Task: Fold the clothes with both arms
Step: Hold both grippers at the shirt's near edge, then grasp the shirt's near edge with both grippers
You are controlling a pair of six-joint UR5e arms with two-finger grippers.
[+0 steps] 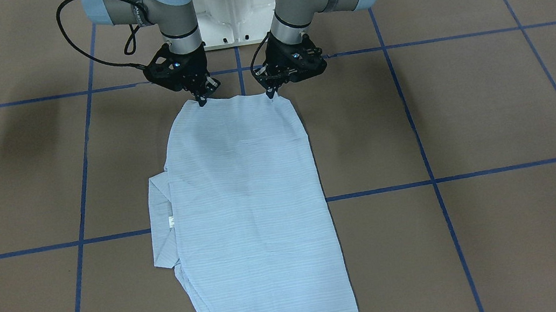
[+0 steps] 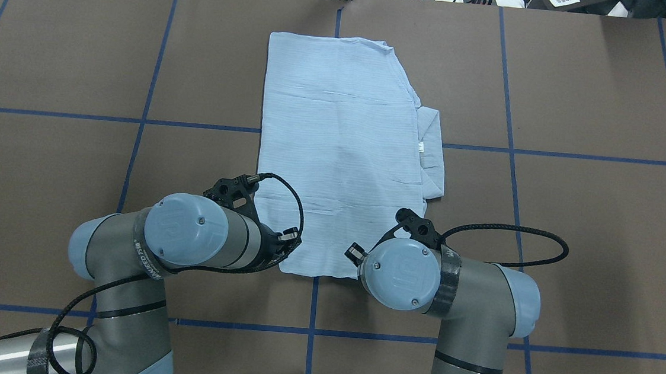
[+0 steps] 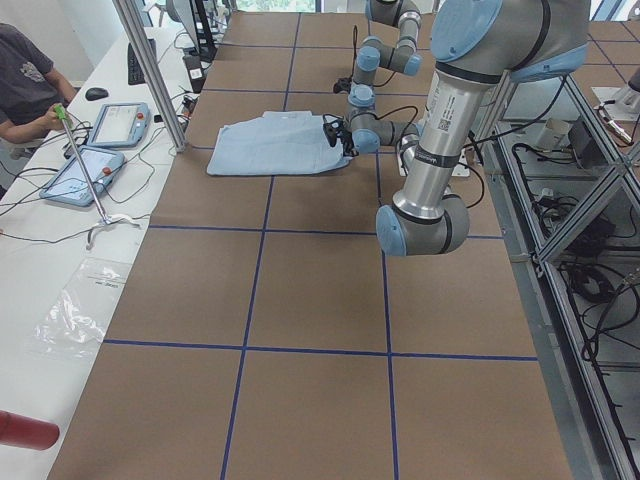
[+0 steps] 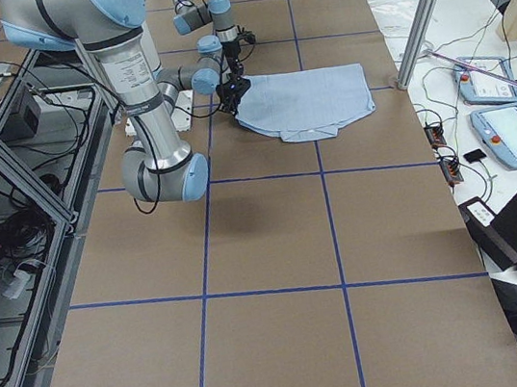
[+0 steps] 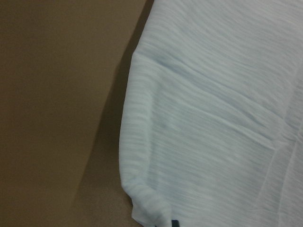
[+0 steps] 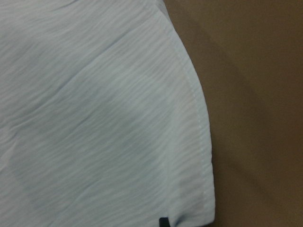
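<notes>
The light-blue shirt (image 1: 253,208) lies folded into a long strip on the brown table, running away from the robot. A folded part with a white tag (image 2: 431,153) sticks out on the robot's right side. My left gripper (image 1: 271,93) pinches the near corner of the shirt's edge on the robot's left, and my right gripper (image 1: 202,101) pinches the other near corner. Both look shut on the fabric, just above the table. The left wrist view shows shirt cloth (image 5: 213,118) close up, and so does the right wrist view (image 6: 94,132). From overhead, the arms' wrists cover both grippers.
The white pedestal base (image 1: 233,4) stands just behind the grippers. Blue tape lines (image 1: 476,171) divide the brown table. A side bench with tablets (image 3: 115,125), a metal post (image 3: 150,70) and a seated person (image 3: 25,80) lies beyond the shirt's far end.
</notes>
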